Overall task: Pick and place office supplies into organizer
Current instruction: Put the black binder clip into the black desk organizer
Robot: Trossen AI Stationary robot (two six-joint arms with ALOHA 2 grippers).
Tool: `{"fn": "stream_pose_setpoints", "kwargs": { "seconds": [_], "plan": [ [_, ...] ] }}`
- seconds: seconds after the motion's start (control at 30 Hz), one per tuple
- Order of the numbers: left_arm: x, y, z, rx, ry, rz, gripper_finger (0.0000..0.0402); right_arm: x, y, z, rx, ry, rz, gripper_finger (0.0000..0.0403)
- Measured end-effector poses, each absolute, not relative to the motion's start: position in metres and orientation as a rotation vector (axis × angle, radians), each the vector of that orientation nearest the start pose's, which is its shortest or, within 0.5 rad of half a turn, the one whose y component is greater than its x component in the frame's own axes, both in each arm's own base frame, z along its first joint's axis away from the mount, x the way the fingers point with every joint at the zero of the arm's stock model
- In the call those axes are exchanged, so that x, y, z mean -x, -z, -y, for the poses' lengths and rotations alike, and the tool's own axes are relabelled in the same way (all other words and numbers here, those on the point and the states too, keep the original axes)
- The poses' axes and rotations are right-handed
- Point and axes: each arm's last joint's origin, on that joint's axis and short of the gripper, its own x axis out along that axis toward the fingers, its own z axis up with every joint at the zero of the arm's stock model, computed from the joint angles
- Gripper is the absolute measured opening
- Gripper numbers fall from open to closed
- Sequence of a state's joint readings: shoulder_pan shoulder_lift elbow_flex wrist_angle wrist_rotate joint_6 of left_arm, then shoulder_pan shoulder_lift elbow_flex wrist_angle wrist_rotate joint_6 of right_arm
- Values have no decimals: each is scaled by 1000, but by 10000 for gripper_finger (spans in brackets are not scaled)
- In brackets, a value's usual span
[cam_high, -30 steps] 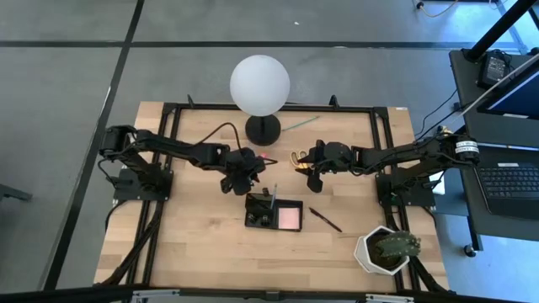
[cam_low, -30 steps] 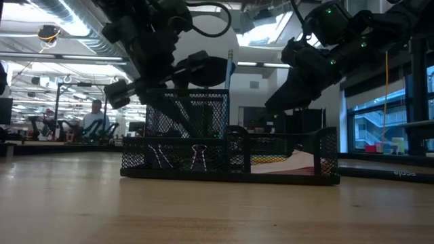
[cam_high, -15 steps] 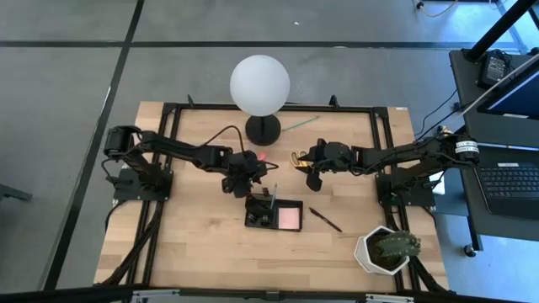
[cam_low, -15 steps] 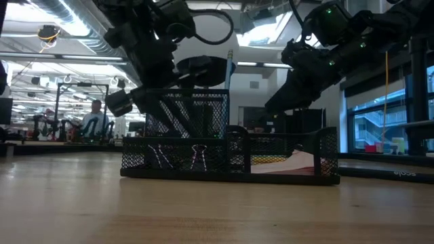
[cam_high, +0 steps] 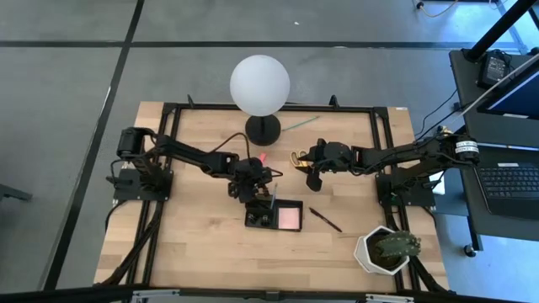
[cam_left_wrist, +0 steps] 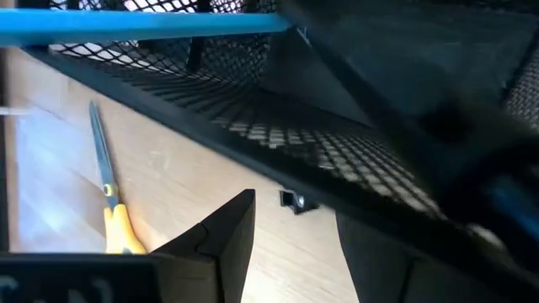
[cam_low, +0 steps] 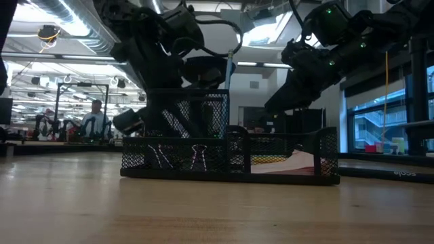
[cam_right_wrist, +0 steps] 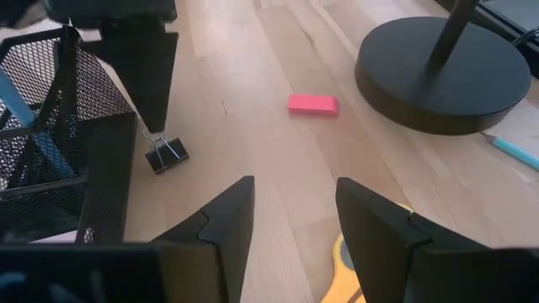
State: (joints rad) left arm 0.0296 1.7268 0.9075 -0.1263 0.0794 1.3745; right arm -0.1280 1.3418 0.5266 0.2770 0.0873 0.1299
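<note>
While the low black mesh organizer [cam_high: 274, 215] sits near the middle of the wooden table [cam_high: 194, 244], a pink sticky-note pad [cam_high: 290, 217] lies in its right compartment. At its eleven o'clock, the left gripper [cam_high: 253, 189] hovers with fingers spread, holding nothing. At one o'clock, the right gripper [cam_high: 310, 178] hangs spread above yellow-handled scissors [cam_high: 296, 159].

Black mesh organizer [cam_right_wrist: 59, 143], pink eraser [cam_right_wrist: 313, 104]
</note>
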Motion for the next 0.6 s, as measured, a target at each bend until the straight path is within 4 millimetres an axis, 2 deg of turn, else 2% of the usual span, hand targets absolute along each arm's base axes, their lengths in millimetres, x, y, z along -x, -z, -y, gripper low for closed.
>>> {"fn": "stream_pose_setpoints", "kwargs": {
  "seconds": [0.3, 0.6],
  "plan": [
    [-332, -138, -7, -1174, 712, -749, 157, -252, -174, 35, -138, 245, -529, 171],
    [-335, -136, -10, -1118, 625, -776, 135, -252, -173, 35, -138, 245, -530, 171]
  ]
}}
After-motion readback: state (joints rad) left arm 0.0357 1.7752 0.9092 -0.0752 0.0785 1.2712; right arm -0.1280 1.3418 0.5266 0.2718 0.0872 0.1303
